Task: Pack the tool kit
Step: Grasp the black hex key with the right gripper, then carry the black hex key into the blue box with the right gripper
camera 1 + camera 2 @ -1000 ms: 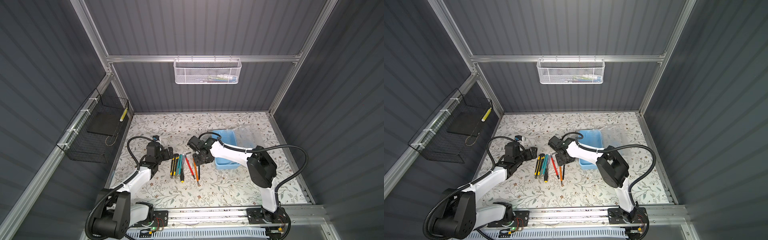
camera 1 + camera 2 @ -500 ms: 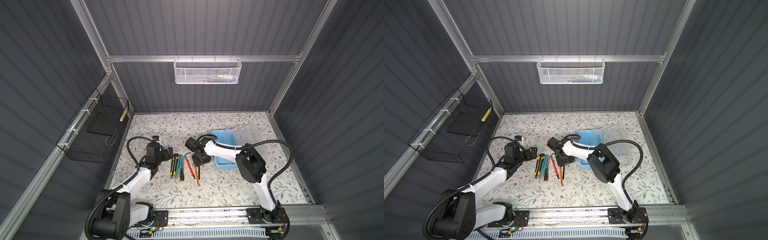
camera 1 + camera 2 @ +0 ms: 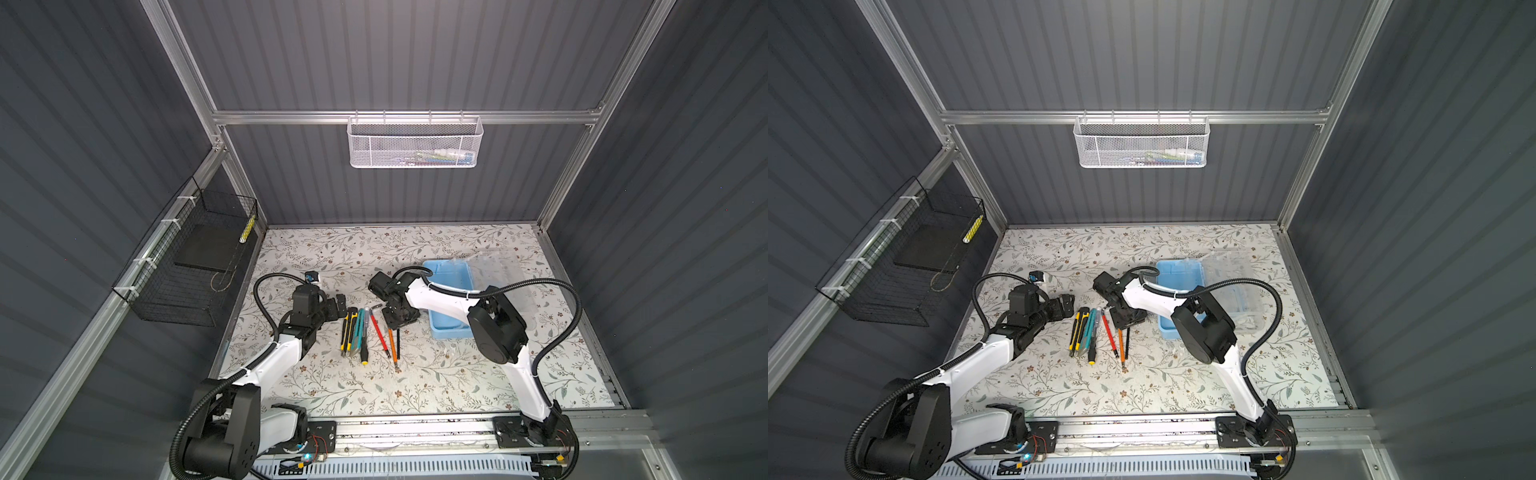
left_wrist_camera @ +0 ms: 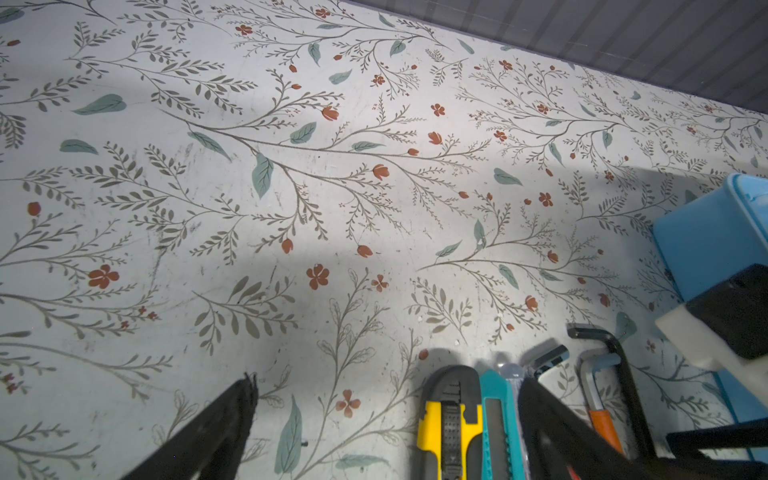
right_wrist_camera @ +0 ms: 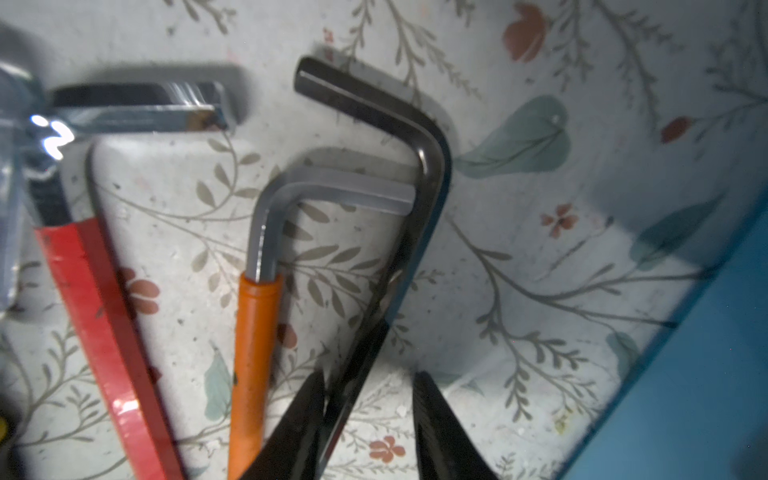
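Overhead view of a 2-armed robot at a floral-patterned table (image 3: 415, 386). The tool kit (image 3: 451, 274), a light-blue box, sits open right of centre, with its clear lid (image 3: 505, 270) folded back on the side away from the tools. What shows of its inside looks empty. Just beside it, about 6 tools lie in a row. The right gripper (image 5: 369, 378) points down at the end of the row nearest the box. Its 2 fingers straddle the shaft of a black hex key (image 5: 430, 174), with a gap on 1 side, so nothing is pinched yet. An orange-handled hex key (image 5: 253, 332) lies just beside it. The left gripper (image 4: 386, 386) hovers spread wide and empty at the row's other end. This looks like an early pick. Next, the jaws need to close squarely on the thin shaft, lift it clear of the orange neighbour and carry it over the box wall.
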`<state>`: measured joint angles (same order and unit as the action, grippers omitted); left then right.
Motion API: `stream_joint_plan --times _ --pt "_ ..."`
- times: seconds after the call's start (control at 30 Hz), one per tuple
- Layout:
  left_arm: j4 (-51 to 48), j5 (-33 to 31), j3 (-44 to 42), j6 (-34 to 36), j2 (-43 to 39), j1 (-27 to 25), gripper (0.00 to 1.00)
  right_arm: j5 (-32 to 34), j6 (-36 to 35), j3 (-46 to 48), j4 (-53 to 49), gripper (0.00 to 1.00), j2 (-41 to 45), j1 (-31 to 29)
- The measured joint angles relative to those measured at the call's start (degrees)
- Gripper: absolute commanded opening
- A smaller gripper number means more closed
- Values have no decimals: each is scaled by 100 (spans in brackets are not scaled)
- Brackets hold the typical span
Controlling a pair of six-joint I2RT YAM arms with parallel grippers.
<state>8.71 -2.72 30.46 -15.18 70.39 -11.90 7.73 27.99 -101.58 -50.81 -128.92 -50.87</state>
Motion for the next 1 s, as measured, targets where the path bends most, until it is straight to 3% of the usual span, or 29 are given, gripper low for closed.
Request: stream_joint_plan --times 0.2,0.43,1.0 --pt "0 0 0 0 0 0 100 232 -109 -345 -295 34 -205 -81" --pt "0 0 0 0 0 0 100 409 -162 -264 -297 21 -184 -109" --pt "-2 0 0 0 0 0 100 533 -219 -214 -216 5 -155 -39"
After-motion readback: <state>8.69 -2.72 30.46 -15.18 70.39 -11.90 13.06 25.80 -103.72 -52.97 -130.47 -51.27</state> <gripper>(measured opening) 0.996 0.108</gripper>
